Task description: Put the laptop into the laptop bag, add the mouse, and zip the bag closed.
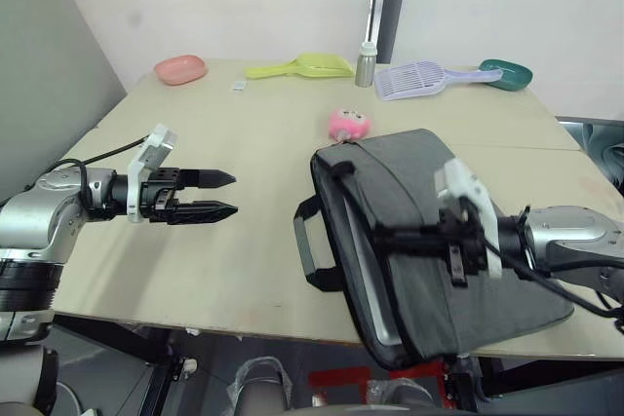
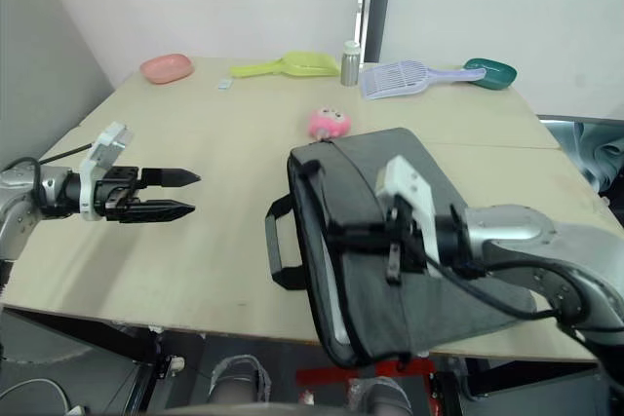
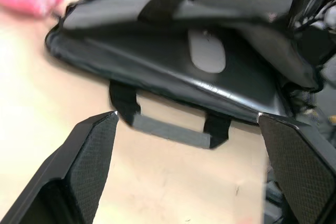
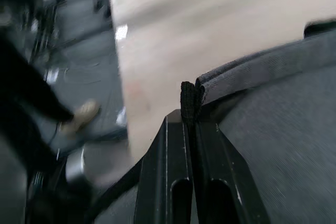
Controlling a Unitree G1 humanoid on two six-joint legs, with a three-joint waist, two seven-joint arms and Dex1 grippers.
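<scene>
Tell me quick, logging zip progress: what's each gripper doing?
Left gripper: open, holding nothing.
Right gripper: shut on the laptop bag, pinching its zipper edge.

Both forearms were silver-grey metal cylinders with black wrist sections. Each wrist carried a white angular camera bracket. Left gripper (image 1: pixel 226 194): two black, tapered, pointed fingers (image 3: pixel 89 161) with finely textured inner faces. Right gripper (image 4: pixel 190 109): black slotted fingers. Black cables looped along both arms.

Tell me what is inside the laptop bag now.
Inside the open laptop bag lies the white mouse on the laptop. The raised flap covers the rest.
</scene>
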